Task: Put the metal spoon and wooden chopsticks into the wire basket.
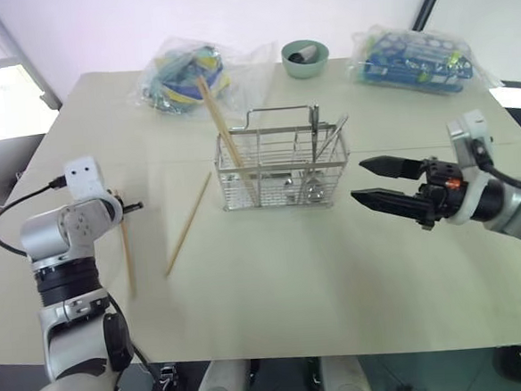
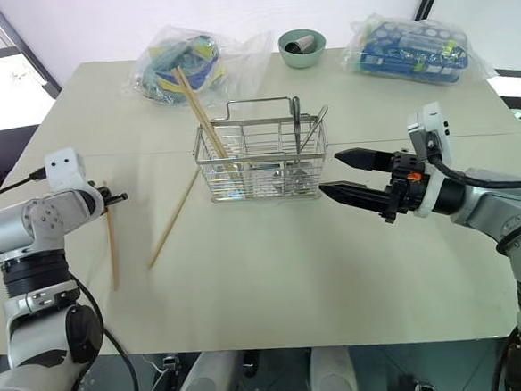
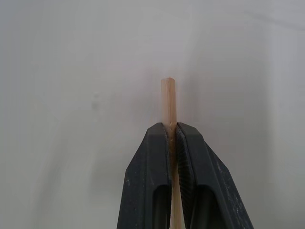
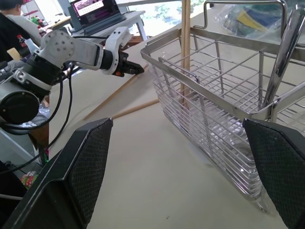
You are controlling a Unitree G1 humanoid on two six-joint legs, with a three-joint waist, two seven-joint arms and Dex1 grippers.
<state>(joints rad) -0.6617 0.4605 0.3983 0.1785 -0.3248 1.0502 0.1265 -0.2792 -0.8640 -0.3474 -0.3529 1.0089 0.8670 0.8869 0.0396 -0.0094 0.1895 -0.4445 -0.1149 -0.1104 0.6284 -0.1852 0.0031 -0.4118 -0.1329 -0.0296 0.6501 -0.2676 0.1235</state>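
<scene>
On the pale tabletop, near its middle, stands the wire basket, upright, handle loop arched above. At about one and eleven o'clock from the basket, near the far edge, lie two clear plastic bags of coloured things, with a small green bowl between them. At three o'clock from the basket, just beside it but apart, hovers the right hand, fingers spread wide, pointing at the basket, holding nothing. At nine o'clock, well apart from the basket, sits the left hand, clamped shut on one of the wooden chopsticks, tip poking out past the fingertips; the rest of that stick runs back along the tabletop toward the near edge. At about eight o'clock from the basket lies another chopstick, loose and slanted, far end close to the basket's near left corner. Inside the basket's left compartment lean two further chopsticks, tops tilted away over the left bag. In the right part of the basket stands the metal spoon, handle leaning out past the rim.
</scene>
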